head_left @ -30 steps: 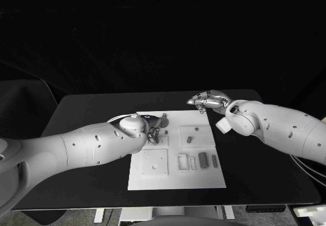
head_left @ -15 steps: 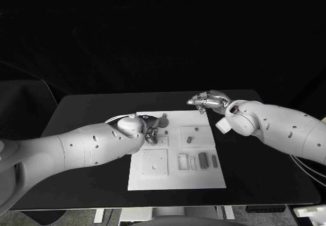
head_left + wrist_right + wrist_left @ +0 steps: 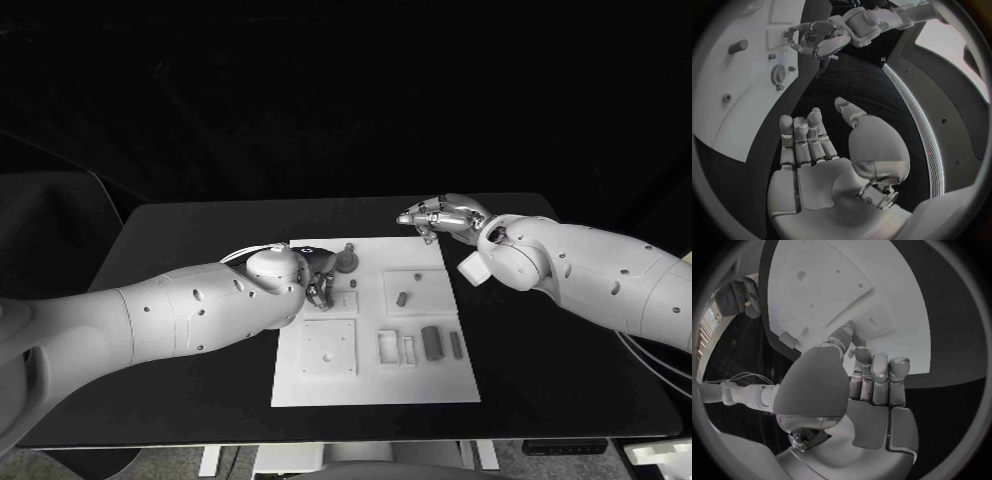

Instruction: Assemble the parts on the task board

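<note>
Task board (image 3: pixel 433 380) lies white in the middle of the black table (image 3: pixel 188 225). Left hand (image 3: pixel 326 276) hangs over its far left part, fingers curled down near small parts (image 3: pixel 402 296); whether it holds one I cannot tell. Right hand (image 3: pixel 441 214) hovers beyond the board's far right corner, fingers loosely spread, holding nothing.

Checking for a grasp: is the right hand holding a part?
No: in the right wrist view the right hand is bare, fingers apart, over black table beside the task board.
</note>
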You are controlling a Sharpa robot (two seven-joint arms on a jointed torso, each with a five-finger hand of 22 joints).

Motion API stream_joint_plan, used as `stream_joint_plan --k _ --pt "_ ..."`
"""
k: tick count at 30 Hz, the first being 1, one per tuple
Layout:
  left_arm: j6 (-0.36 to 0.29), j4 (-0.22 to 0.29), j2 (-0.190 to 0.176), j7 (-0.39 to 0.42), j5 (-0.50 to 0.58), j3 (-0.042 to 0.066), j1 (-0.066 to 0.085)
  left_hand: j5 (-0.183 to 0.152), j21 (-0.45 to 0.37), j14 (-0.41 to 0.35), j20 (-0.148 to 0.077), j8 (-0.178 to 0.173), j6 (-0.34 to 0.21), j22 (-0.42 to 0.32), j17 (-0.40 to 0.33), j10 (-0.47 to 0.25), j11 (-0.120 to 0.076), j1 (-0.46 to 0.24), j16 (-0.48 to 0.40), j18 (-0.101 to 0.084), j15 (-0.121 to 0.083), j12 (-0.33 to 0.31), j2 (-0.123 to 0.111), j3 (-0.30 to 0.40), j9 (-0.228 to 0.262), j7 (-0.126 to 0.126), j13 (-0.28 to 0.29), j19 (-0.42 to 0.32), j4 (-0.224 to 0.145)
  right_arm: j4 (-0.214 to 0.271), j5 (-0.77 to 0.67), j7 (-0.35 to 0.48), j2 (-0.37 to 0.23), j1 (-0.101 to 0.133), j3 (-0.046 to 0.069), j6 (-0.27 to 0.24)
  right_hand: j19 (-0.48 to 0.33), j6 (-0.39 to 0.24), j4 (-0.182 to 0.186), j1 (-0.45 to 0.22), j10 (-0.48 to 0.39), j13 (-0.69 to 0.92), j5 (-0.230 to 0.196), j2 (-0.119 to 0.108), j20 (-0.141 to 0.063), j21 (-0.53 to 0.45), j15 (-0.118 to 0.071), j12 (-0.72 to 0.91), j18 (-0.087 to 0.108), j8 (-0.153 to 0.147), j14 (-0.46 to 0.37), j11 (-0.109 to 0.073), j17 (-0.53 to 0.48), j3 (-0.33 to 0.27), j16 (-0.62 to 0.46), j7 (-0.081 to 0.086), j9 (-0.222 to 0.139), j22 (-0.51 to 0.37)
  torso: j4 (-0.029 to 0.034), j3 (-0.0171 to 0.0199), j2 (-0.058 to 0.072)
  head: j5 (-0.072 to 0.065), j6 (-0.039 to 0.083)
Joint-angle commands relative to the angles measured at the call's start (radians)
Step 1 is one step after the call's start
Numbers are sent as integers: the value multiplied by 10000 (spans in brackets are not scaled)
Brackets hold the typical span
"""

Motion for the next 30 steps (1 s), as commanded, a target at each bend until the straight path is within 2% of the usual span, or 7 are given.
stream_joint_plan --k 1,8,21,25,30 --pt "221 -2 66 -65 -23 5 37 34 287 -41 -66 59 710 -12 -11 -36 -10 -41 59 666 -49 -48 96 40 257 236 -10 -1 15 -1 -49 31 17 -1 5 199 -44 30 3 -73 -19 -11 -32 57 -8 43 -3 0 -140 44 32 -7 1 -44 25 -7 12 -3 -9 16 5 -1 15" --pt "195 -63 181 -276 -444 2 68 35 287 -40 -65 63 719 -13 -15 -33 -10 -53 60 665 -49 -48 91 40 259 235 -11 1 20 -37 -102 18 46 -1 4 206 -44 30 2 -73 -19 -11 -32 57 -9 44 -2 0 -140 45 32 -7 1 -45 26 -7 12 -4 -8 16 9 -3 28" --pt "289 -82 175 -316 -450 3 76 39 286 -38 -64 67 730 -14 -21 -30 -10 -60 61 664 -50 -49 91 45 262 233 -13 3 25 1 -655 -111 68 -4 4 176 -44 29 -1 -69 -19 -13 -31 60 -9 46 -2 1 -139 47 33 -7 0 -45 28 -8 13 -4 4 13 6 -22 36" --pt "288 -87 189 -321 -450 2 76 38 286 -38 -64 68 732 -15 -23 -30 -10 -63 61 664 -50 -50 89 46 262 233 -14 3 26 49 -1225 -241 74 -6 4 150 -44 29 -3 -67 -18 -14 -30 63 -10 47 -2 2 -138 48 34 -7 0 -44 28 -8 14 -4 1 9 6 -20 39" --pt "165 -73 136 -310 -450 2 76 38 285 -38 -63 69 734 -15 -25 -29 -10 -66 61 663 -50 -50 86 46 263 232 -15 4 27 347 -2292 -542 55 -24 4 188 -27 43 -37 6 11 -17 -21 124 -19 68 -7 23 -125 70 58 -17 1 -4 48 -14 23 -2 -4 3 10 -7 40"
